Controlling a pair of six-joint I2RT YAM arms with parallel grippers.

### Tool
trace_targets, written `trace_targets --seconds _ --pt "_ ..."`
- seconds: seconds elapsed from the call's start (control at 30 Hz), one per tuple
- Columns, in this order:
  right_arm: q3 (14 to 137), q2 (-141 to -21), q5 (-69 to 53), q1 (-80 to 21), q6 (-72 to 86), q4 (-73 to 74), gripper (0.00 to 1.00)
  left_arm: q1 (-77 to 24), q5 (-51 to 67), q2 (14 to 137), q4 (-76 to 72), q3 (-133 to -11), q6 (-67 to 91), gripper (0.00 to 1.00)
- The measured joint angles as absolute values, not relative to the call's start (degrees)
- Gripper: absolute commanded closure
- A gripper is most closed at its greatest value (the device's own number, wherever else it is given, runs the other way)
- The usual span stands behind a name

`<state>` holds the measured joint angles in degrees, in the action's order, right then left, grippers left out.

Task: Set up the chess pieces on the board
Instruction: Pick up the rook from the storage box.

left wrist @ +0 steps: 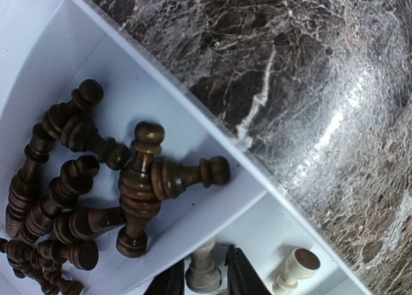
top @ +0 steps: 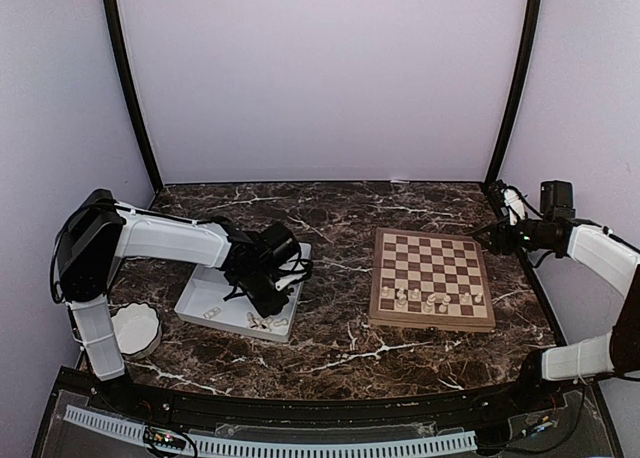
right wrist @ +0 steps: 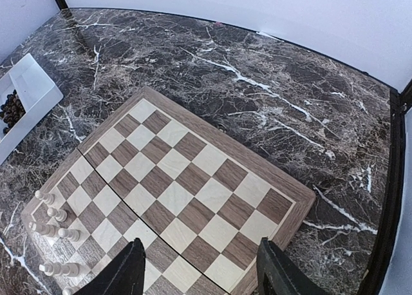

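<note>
My left gripper (top: pixel 270 283) is low in the white tray (top: pixel 200 300). In the left wrist view its fingers (left wrist: pixel 205 256) are closing around a pale chess piece (left wrist: pixel 203 272) in the tray's pale-piece compartment. Another pale piece (left wrist: pixel 295 267) lies beside it. A heap of dark brown pieces (left wrist: pixel 138 185) lies in the neighbouring compartment. The chessboard (top: pixel 432 263) lies right of centre, with several pale pieces (top: pixel 402 298) along its near rows, also in the right wrist view (right wrist: pixel 58 214). My right gripper (top: pixel 495 236) is open and empty, held above the board's far right edge (right wrist: pixel 200 243).
A white scalloped bowl (top: pixel 135 328) stands at the near left beside the left arm's base. The tray's edge (right wrist: pixel 29 82) shows at the left of the right wrist view. Dark marble table (top: pixel 340 228) lies between tray and board. Walls enclose the back and sides.
</note>
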<state>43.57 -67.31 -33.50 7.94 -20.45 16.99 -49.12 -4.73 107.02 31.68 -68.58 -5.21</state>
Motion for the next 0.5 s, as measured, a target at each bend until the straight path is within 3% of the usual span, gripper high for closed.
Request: trace_targets --seconds 0.13,0.3,0.5 --pt "43.6 -67.4 -33.5 7.9 -20.5 17.0 0.39 -49.1 -4.3 107.0 31.9 -68.6 -5.3 0.83" --pt "43.6 -67.7 -33.8 7.9 -20.5 17.1 0.39 -49.1 -4.1 107.0 32.8 -68.6 -5.1 0.77" --pt "43.6 -68.2 -34.3 7.9 -20.5 17.2 0.39 -48.9 -3.2 107.0 32.9 -68.6 -4.3 0.84"
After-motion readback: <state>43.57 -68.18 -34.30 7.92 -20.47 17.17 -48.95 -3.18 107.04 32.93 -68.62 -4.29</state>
